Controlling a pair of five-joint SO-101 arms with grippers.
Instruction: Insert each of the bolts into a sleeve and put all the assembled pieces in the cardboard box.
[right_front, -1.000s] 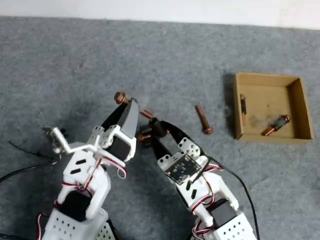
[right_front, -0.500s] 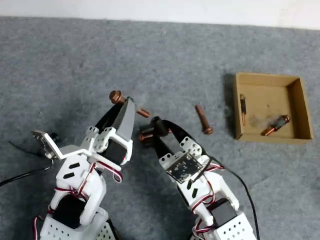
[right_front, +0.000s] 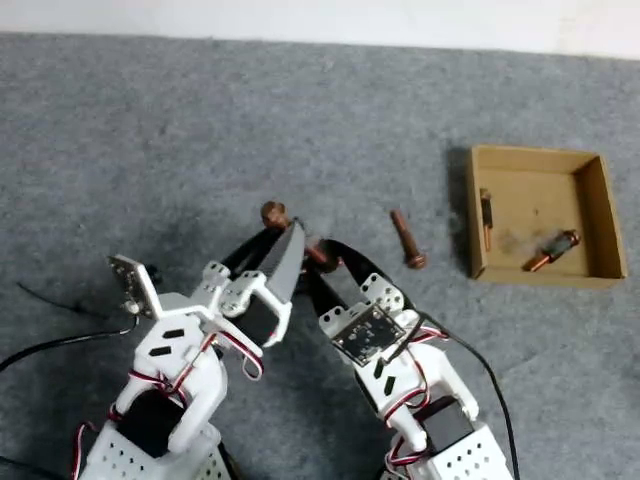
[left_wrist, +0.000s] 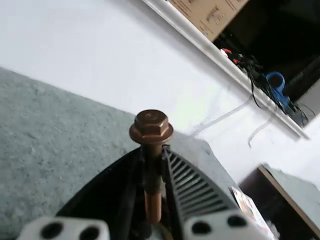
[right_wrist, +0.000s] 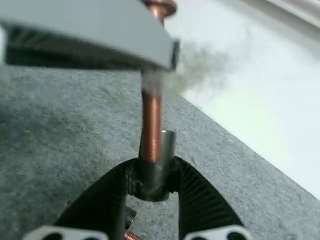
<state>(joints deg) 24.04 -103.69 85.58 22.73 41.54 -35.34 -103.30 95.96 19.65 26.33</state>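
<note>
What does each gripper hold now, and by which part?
The left gripper clamps a bolt by its shank, just below the head. The right gripper grips a sleeve around its body.

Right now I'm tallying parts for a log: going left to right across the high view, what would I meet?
Held bolt → held sleeve → loose bolt → cardboard box's left wall → first assembled piece → second assembled piece
</note>
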